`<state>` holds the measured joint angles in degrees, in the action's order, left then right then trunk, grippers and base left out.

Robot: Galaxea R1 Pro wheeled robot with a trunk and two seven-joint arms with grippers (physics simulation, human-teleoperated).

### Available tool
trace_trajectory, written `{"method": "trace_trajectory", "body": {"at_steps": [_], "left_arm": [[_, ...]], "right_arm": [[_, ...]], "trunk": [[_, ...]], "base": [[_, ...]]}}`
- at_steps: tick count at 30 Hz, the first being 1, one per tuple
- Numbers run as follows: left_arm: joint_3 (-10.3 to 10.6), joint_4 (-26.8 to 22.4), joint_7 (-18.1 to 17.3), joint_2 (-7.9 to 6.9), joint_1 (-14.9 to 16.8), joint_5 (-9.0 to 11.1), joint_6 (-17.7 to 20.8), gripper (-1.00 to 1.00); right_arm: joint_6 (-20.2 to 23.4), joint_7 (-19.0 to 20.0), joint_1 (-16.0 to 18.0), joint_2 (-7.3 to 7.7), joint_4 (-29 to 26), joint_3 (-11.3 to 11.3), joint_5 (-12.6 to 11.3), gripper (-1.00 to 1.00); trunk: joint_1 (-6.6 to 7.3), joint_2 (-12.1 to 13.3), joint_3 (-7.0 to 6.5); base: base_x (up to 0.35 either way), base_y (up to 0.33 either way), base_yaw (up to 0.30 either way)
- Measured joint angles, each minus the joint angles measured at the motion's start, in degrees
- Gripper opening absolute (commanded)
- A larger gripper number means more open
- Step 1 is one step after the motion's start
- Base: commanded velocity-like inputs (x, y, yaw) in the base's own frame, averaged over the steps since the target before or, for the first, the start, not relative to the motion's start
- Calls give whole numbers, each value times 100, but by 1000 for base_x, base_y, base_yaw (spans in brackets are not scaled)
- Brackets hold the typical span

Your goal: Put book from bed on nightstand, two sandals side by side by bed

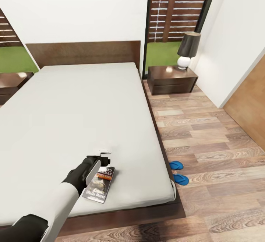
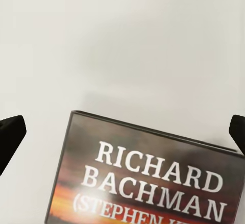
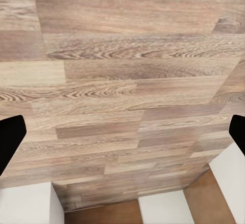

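Note:
The book [image 1: 100, 184] lies flat on the pale mattress of the bed [image 1: 81, 113], near its foot; its dark cover with white "Richard Bachman" lettering also shows in the left wrist view [image 2: 153, 178]. My left gripper [image 1: 100, 160] hovers just over the book's top edge, open, with its black fingertips [image 2: 10, 137] spread wider than the book. Two blue sandals [image 1: 176, 165] [image 1: 180, 178] lie close together on the floor by the bed's right side, partly tucked against the frame. My right gripper [image 3: 122, 132] is open over bare wood floor.
A dark nightstand [image 1: 171, 78] with a black-shaded lamp [image 1: 187, 50] stands right of the headboard; a second nightstand [image 1: 11, 82] shows at the left edge. Wood-plank floor [image 1: 206, 135] runs along the bed's right side to a white wall and a brown door [image 1: 250, 109].

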<state>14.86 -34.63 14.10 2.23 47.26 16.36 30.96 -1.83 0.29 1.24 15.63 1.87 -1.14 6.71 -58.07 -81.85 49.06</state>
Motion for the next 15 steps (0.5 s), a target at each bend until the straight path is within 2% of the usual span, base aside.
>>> {"method": "trace_trajectory", "body": {"at_steps": [15], "left_arm": [[4, -42, -9, -1, 75, 17, 16, 100]], "right_arm": [[1, 2, -38, -4, 6, -6, 1, 100]], "trunk": [[0, 0, 123]], "base": [[0, 0, 0]]}}
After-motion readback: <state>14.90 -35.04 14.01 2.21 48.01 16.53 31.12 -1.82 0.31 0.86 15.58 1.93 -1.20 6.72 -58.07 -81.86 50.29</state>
